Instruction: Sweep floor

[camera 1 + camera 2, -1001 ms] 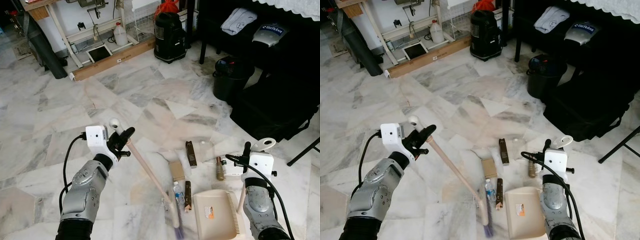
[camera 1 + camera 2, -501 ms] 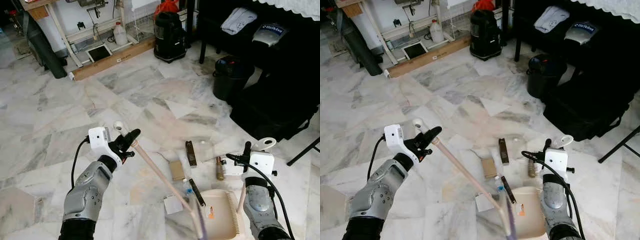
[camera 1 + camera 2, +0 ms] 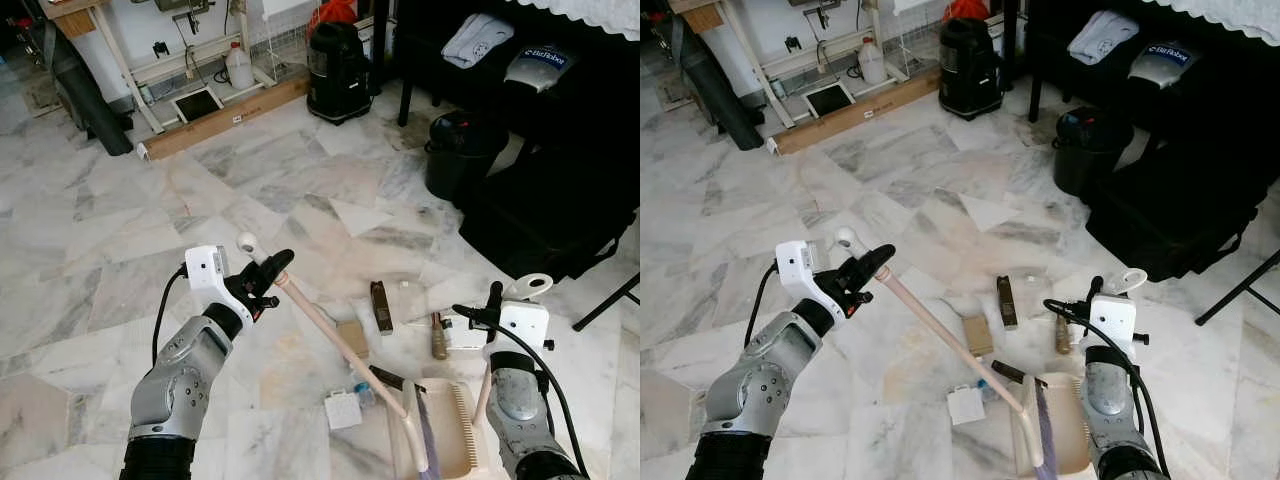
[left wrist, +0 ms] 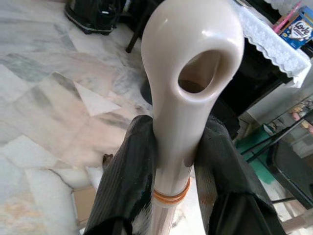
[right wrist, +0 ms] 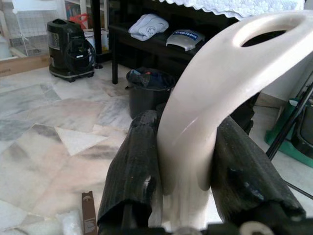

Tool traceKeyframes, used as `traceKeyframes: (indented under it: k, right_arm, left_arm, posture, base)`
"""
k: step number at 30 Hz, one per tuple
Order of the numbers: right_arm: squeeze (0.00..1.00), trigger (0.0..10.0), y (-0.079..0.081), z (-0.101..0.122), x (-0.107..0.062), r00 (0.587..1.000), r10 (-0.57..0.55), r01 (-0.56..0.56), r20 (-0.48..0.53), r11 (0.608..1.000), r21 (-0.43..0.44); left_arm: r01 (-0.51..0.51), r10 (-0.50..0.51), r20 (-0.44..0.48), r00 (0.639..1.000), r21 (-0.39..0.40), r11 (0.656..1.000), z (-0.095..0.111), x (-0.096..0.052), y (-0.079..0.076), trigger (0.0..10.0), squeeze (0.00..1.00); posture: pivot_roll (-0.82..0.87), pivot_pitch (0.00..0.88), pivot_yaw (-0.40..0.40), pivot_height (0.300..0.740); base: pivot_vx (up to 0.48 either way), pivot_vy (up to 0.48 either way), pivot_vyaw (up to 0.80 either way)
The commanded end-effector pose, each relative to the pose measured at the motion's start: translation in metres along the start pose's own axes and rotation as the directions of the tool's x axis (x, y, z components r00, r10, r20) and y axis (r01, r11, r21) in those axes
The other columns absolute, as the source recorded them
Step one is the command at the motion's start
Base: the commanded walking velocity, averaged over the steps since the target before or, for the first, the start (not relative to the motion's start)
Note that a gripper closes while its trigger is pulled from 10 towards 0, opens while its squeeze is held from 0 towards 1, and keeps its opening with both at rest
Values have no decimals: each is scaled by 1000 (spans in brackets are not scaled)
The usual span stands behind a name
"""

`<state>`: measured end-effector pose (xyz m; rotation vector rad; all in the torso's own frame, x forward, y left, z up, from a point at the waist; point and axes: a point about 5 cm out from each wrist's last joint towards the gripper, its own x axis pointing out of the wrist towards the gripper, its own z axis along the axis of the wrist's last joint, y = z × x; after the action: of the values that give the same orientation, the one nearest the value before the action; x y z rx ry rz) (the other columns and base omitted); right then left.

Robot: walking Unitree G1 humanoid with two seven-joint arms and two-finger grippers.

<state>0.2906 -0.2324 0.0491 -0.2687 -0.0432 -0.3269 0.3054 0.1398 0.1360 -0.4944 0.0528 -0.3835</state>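
Now the cream long-handled broom [image 3: 340, 345] has its purple-bristled head [image 3: 425, 445] over the mouth of the cream plastic dustpan [image 3: 462, 432]; a second ago the head lay on the floor just left of the pan, beside the small clear plastic bottle [image 3: 362, 394] and the thin brown stick. The dark stick [image 3: 390, 379] now lies at the pan's front lip under the broom shaft, and a small white square scrap [image 3: 342, 410] has turned up left of the pan. I judge the stroke carried part of the litter to the pan; the bottle and scrap have stopped short of the lip.

Broom: pale beige shaft with an orange band below a looped cream end, running slantwise from my left gripper [image 3: 268, 276] down to the pan. Left gripper is clamped on the shaft just under the loop, one finger [image 4: 128, 181] on each side. Right gripper [image 5: 188, 176] is closed round the dustpan's upright cream handle [image 3: 527, 289], holding the pan flat on the white marble floor [image 3: 120, 250].

Not yet swept, beyond the pan: a brown rectangular bar [image 3: 381, 306], a tan cardboard square [image 3: 352, 338], a small brown bottle-shaped item [image 3: 439, 338] beside a white item. Further off: a black bin [image 3: 465, 155] and a black vacuum cleaner [image 3: 340, 70].
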Motion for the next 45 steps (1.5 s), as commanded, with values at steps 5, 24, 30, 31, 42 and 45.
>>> traceKeyframes:
  k: [5, 24, 30, 31, 42, 45]
  right_arm:
    - [0, 10000, 4, -23, -16, 992, 28, -31, -126, 999, -22]
    - [0, 10000, 0, -22, -15, 993, 34, -38, -114, 999, -30]
    - [0, 10000, -4, -22, -15, 994, 33, -37, -109, 999, -38]
    - [0, 10000, -4, -22, -15, 994, 33, -37, -109, 999, -38]
    - [0, 10000, -9, -22, -16, 995, 37, -41, -98, 998, -44]
    - [0, 10000, -10, -22, -16, 995, 36, -40, -96, 998, -45]
  left_arm:
    - [-82, 72, 184, 980, 46, 996, 34, -5, 8, 10000, 0]
    - [-268, 186, 251, 950, 349, 898, 39, -4, 30, 10000, 0]
    - [-272, 204, 213, 955, 364, 891, 26, 0, 39, 10000, 0]
    - [-272, 204, 213, 955, 364, 891, 26, 0, 39, 10000, 0]
    - [-250, 198, 185, 962, 321, 914, 7, 8, 38, 10000, 0]
    - [-243, 194, 179, 965, 316, 917, 5, 9, 37, 10000, 0]
  posture:
    - [61, 148, 89, 740]
    - [29, 158, 71, 740]
    - [22, 164, 63, 740]
    - [22, 164, 63, 740]
    - [-4, 183, 50, 740]
    - [-10, 188, 51, 740]
  base:
    - [0, 0, 0]
    - [0, 0, 0]
    - [0, 0, 0]
    - [0, 0, 0]
    - [0, 0, 0]
    - [0, 0, 0]
